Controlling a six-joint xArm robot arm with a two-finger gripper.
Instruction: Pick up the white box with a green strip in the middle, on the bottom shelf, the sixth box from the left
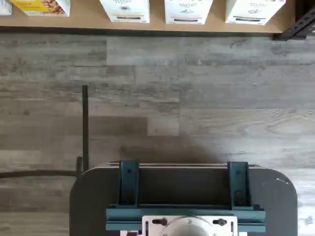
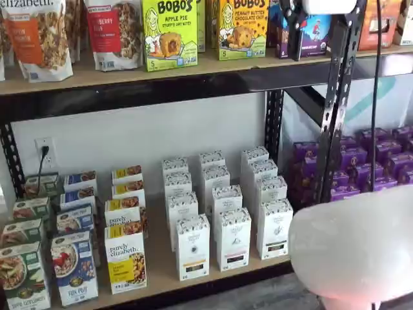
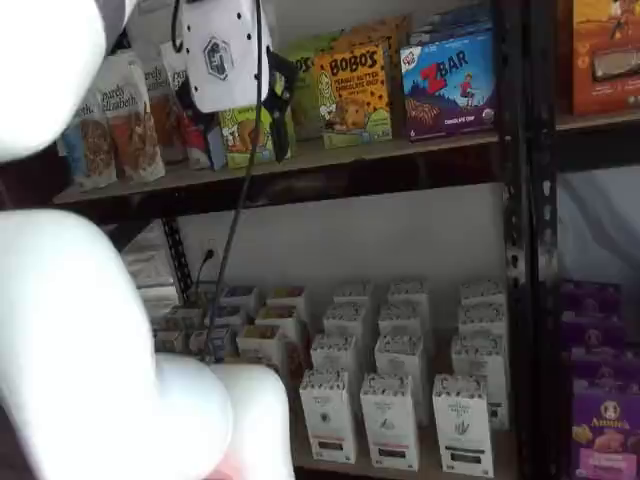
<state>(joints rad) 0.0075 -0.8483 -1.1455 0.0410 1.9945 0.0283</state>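
Observation:
The white box (image 2: 274,229) stands at the right end of the front row on the bottom shelf (image 2: 193,289), with two more white cartons to its left. It also shows in a shelf view (image 3: 462,425) and, cut off, in the wrist view (image 1: 253,11), where the shelf edge (image 1: 147,27) meets the floor. My gripper (image 3: 237,125) hangs high in front of the upper shelf, far above the white box. Its black fingers (image 3: 281,100) stand apart with a plain gap and hold nothing. In a shelf view only its lower part (image 2: 322,13) shows.
A black shelf upright (image 2: 335,97) stands right of the white cartons, with purple boxes (image 2: 377,161) behind it. The blurred white arm fills the foreground (image 2: 355,252) (image 3: 60,330). Snack boxes (image 2: 169,32) line the upper shelf. A dark mount with teal brackets (image 1: 182,196) sits over the floor.

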